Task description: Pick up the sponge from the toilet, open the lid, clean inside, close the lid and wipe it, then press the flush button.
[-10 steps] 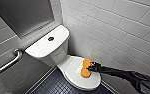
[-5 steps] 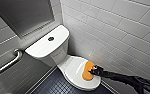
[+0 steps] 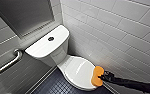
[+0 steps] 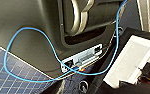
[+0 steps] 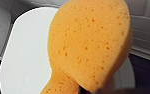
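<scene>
Head view: toilet [image 3: 56,53] sits in the corner of a tiled room. White wall tiles [image 3: 111,30] run alongside it, floor [image 3: 57,87] is dark small tile, and there's a metal grab bar [image 3: 6,64] on the grey side wall. Lid [image 3: 78,71] is down and glossy. Flush button [image 3: 51,38] is at centre of tank top. R claw [image 3: 104,76] is clamped on the sponge [image 3: 97,75], which stands upright at the lid's front edge, white-wall side. Touching lid or not: can't tell. R wrist view: sponge pinched at its waist, lid behind. L claw state: can't tell.
</scene>
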